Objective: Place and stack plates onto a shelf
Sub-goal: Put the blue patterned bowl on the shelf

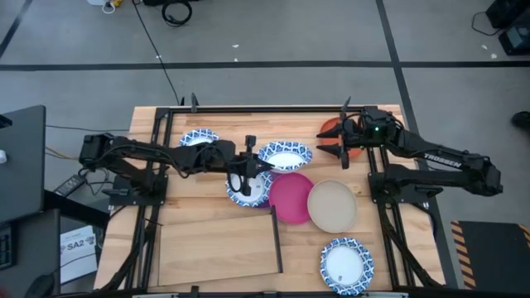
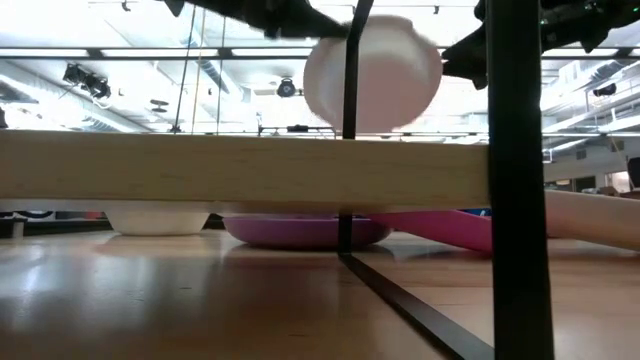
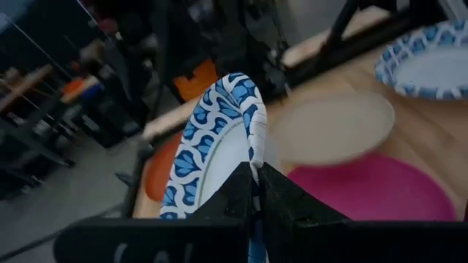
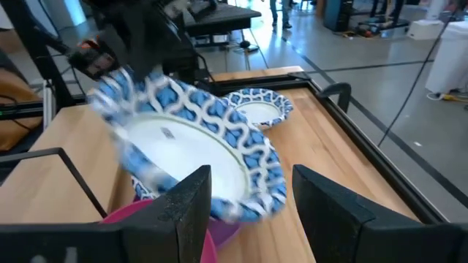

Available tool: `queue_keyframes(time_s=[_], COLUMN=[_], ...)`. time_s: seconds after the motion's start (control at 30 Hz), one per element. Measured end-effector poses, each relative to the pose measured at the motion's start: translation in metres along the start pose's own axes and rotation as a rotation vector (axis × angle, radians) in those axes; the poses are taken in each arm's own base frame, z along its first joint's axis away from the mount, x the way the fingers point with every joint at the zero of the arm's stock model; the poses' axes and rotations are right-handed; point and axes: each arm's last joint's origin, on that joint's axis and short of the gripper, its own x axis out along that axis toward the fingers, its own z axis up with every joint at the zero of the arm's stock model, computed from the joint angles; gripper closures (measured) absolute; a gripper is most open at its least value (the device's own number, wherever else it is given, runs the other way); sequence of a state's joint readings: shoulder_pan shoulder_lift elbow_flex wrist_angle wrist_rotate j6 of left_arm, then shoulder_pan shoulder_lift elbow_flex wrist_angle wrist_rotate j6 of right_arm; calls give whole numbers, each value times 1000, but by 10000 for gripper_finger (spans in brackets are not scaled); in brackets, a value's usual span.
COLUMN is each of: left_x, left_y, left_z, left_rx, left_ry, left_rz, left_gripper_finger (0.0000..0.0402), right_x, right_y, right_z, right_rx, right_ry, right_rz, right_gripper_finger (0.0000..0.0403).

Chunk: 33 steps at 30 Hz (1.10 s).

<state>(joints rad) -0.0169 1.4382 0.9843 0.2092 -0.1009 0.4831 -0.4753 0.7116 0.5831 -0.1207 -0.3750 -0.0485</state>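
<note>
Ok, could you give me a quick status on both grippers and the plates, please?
Left gripper shut on blue-rimmed plate, lifted above magenta plate. Right gripper open, empty, near orange plate. Shelf holds no plates. Nothing blocking it.

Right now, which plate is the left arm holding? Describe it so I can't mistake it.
Start at the magenta plate mid-table. At its left edge, the left gripper is shut on the rim of a blue-patterned plate. Unlike its blue-rimmed neighbours lying flat, this one is lifted and tilted.

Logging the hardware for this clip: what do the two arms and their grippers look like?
Both are dark, near-black jointed arms ending in two flat, blocky black fingers. The left gripper has dark cabling along its arm. The right arm carries white TROSSEN lettering and a small green light near its wrist; the right gripper matches the left.
</note>
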Motion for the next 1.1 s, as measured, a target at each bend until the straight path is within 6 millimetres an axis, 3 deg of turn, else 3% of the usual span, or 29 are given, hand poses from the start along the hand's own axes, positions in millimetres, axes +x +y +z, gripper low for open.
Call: queue_keyframes(time_s=[0.23,0.5,0.8,1.1], left_x=[-33,-83,-117,-143], left_y=[-16,-54,-104,-134], left_z=[29,55,68,75], left_rx=[19,7,-3,-67], left_ry=[-34,-10,-3,-35], left_rz=[10,-26,-123,-212], left_gripper_finger=[379,379,379,379], right_x=[-2,-1,-1,-1], right_y=[-3,-5,-5,-5], right_z=[-1,-2,-2,-2], right_rx=[9,11,15,15], right_ry=[8,16,18,19], right_rz=[-19,-90,-105,-105], right_gripper_finger=[206,207,207,207])
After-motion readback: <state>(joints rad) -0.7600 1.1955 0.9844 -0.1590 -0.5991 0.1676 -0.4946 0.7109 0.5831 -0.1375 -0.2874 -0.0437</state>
